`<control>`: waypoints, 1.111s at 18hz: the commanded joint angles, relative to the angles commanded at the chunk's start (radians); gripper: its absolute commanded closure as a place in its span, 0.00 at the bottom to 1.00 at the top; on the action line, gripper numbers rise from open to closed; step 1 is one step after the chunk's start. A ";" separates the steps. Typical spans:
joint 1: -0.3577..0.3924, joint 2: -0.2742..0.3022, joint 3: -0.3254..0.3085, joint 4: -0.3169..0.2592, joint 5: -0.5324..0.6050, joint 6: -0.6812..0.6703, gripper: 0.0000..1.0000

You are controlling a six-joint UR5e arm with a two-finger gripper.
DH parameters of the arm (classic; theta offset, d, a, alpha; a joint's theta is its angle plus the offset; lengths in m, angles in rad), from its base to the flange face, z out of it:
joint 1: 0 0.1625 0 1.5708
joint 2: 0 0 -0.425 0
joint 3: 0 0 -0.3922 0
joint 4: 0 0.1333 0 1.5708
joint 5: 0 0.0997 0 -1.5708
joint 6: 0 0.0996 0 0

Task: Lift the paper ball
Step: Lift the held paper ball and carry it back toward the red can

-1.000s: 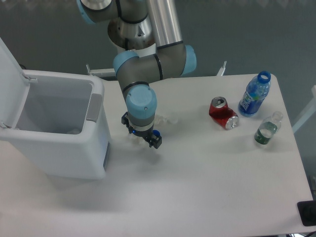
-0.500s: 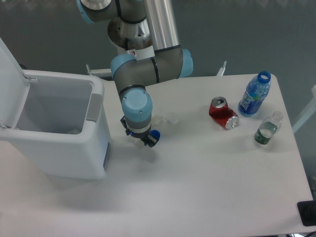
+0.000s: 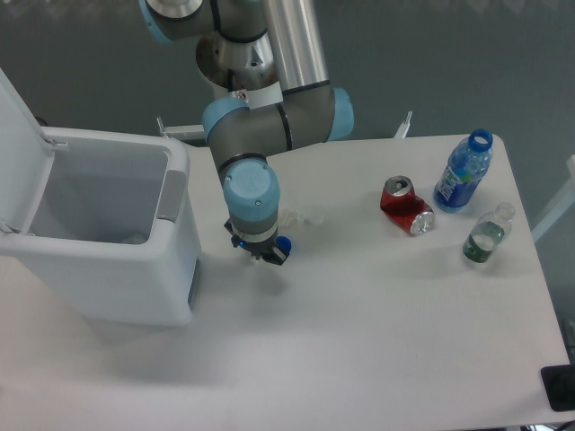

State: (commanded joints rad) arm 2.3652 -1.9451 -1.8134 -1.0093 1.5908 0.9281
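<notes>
My gripper [image 3: 259, 252] points straight down at the table just right of the white bin, seen from above. The blue wrist hides most of it, and only dark finger parts [image 3: 276, 257] stick out below. The paper ball is mostly hidden, with a bit of white showing at the fingertips. A round blue bottle cap [image 3: 283, 243] lies right against the gripper's right side. A flatter white crumpled scrap [image 3: 303, 216] lies on the table a little up and right of it. The wrist covers the gap between the fingers.
A white bin [image 3: 175, 193] with its lid open stands at the left, close to the gripper. A crushed red can [image 3: 406, 206], a blue bottle [image 3: 464, 172] and a small clear green-labelled bottle [image 3: 486, 234] lie at the right of the table [image 3: 377, 341].
The gripper moved slightly down toward the table. The dark finger parts now span a narrower width than one second ago. The cap and scrap have not moved.
</notes>
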 joint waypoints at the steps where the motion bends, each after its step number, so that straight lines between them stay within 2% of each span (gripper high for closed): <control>1: 0.015 0.003 0.026 -0.017 -0.003 0.000 1.00; 6: 0.084 0.011 0.225 -0.138 -0.012 0.005 1.00; 10: 0.138 -0.003 0.348 -0.210 -0.012 0.023 1.00; 13: 0.178 -0.029 0.448 -0.322 -0.049 0.060 1.00; 16: 0.198 -0.025 0.477 -0.362 -0.063 0.123 1.00; 20: 0.213 -0.021 0.506 -0.410 -0.063 0.126 1.00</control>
State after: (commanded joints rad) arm 2.5786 -1.9666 -1.3071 -1.4188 1.5279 1.0538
